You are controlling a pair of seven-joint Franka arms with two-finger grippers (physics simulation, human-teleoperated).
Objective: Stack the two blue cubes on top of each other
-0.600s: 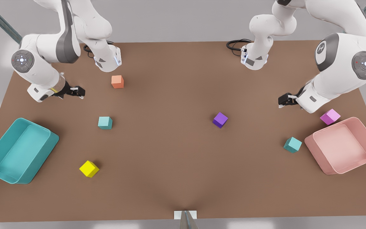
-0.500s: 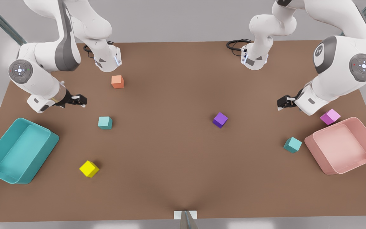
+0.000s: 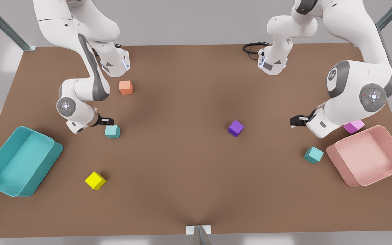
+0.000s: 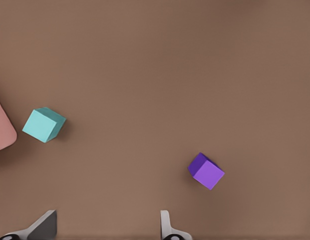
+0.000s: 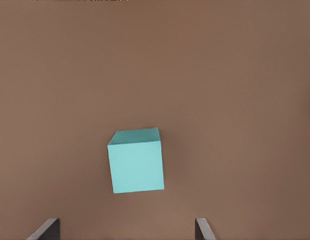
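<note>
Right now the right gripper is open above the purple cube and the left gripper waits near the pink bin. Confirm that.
Not quite: the cube is wrong. The right gripper is open above a blue cube, not the purple cube, as the right wrist view shows. The rest holds: the left gripper waits near the pink bin, with the other blue cube close by.

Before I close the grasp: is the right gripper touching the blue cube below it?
Apart. The right wrist view shows bare table between the blue cube and both open fingers of the right gripper.
</note>
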